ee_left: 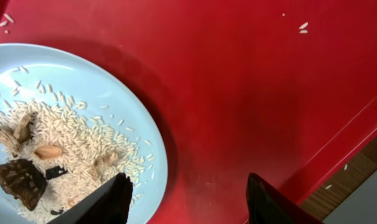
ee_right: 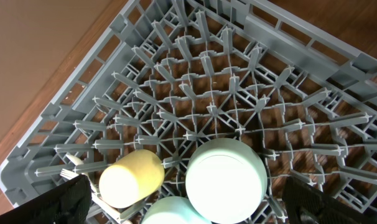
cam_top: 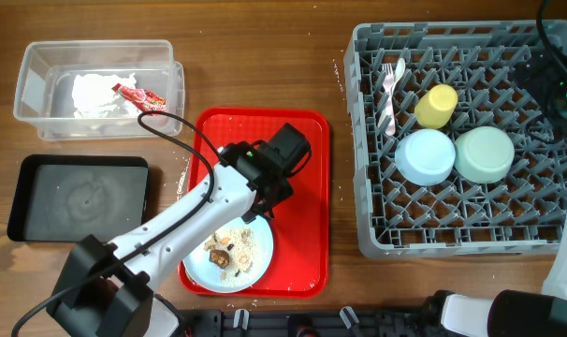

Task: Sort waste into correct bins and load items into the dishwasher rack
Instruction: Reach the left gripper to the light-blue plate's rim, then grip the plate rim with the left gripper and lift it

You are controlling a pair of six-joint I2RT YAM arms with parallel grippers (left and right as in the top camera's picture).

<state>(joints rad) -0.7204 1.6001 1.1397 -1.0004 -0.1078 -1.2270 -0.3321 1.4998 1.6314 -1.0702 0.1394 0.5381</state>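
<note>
The large light blue plate (cam_top: pixel 201 271) lies on the red tray (cam_top: pixel 302 187) with white rice (cam_top: pixel 239 245) and brown scraps (cam_top: pixel 218 251) on it. My left gripper (cam_top: pixel 265 201) is open just above the plate's rim; in the left wrist view its fingers (ee_left: pixel 185 199) straddle the rim of the plate (ee_left: pixel 101 87), one over the rice (ee_left: pixel 70 130), one over the tray. The grey rack (cam_top: pixel 368 140) holds the yellow cup (cam_top: pixel 436 106), blue bowl (cam_top: pixel 425 155), green bowl (cam_top: pixel 484 153), and fork and spoon (cam_top: pixel 389 89). My right gripper (ee_right: pixel 191 202) is open and empty above them.
The clear tub (cam_top: pixel 31 84) at the back left holds white napkins (cam_top: pixel 96 92) and the red-and-white wrapper (cam_top: pixel 138 95). The black tray (cam_top: pixel 78 197) lies in front of it, left of the red tray. Loose rice grains lie on the red tray (ee_left: pixel 251 93).
</note>
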